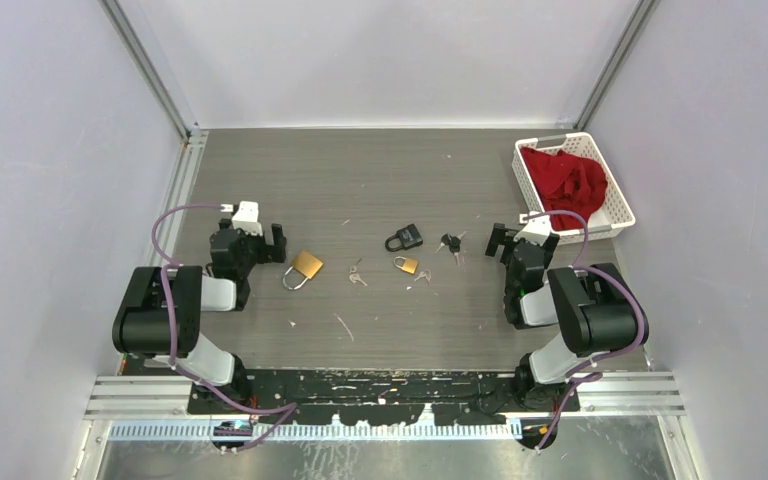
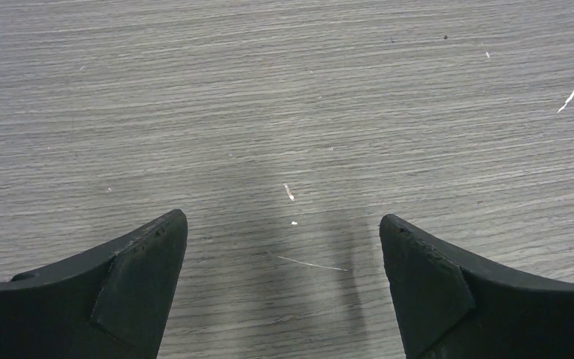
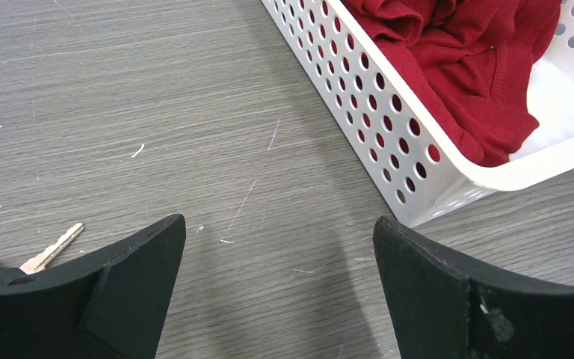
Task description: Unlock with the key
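Observation:
Three padlocks lie on the grey table: a large brass padlock (image 1: 305,267) at the left, a black padlock (image 1: 405,238) in the middle and a small brass padlock (image 1: 406,265) just below it. Black-headed keys (image 1: 450,243) lie right of the black padlock, small silver keys (image 1: 357,274) lie between the brass locks, and another silver key (image 1: 420,277) lies near the small lock. My left gripper (image 1: 253,234) is open and empty, left of the large brass padlock. My right gripper (image 1: 510,238) is open and empty, right of the black-headed keys; a key blade (image 3: 51,249) shows beside its left finger.
A white perforated basket (image 1: 620,216) holding red cloth (image 1: 565,182) stands at the back right, close to my right gripper; it also shows in the right wrist view (image 3: 359,90). Grey walls with metal frame posts enclose the table on three sides.

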Robot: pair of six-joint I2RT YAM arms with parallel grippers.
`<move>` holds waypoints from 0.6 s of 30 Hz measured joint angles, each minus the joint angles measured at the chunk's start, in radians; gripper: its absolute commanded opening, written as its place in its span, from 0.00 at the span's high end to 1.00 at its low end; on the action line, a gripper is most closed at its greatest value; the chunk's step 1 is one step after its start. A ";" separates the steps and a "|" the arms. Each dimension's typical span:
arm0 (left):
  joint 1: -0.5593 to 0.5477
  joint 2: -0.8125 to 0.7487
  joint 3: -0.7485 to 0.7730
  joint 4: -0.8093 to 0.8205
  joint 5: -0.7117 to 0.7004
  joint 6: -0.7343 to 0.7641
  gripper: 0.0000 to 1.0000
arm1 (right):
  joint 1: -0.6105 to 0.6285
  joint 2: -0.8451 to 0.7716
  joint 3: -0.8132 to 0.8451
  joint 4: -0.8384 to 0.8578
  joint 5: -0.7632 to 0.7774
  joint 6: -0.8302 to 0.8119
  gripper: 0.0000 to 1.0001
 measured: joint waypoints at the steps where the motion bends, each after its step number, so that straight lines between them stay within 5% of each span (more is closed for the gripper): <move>1: 0.000 0.000 0.000 0.000 0.000 0.000 0.01 | 0.000 0.000 0.000 0.000 0.000 0.000 0.00; 13: 0.000 -0.004 0.005 -0.019 -0.002 -0.001 0.01 | 0.000 -0.007 0.000 -0.007 0.013 0.006 0.00; 18: 0.000 -0.085 0.195 -0.388 -0.005 0.006 0.00 | 0.023 -0.135 0.034 -0.165 0.069 0.013 0.00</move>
